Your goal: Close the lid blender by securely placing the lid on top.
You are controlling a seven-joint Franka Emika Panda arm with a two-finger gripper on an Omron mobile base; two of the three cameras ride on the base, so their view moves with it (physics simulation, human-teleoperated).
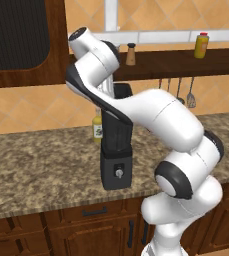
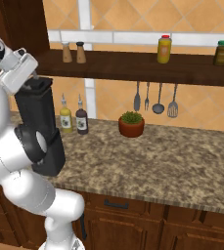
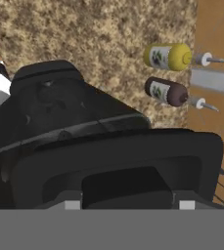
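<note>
The hand (image 2: 35, 78) grips the lid (image 2: 39, 84) atop the blender (image 2: 40, 128).

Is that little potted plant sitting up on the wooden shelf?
No, the potted plant stands on the granite counter, below the hanging utensils and under the shelf.

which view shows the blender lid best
The hand view: the lid spreads across it, seen from just above the blender. In the right base view it's a small dark cap under the gripper. In the left base view the arm hides part of it.
</note>
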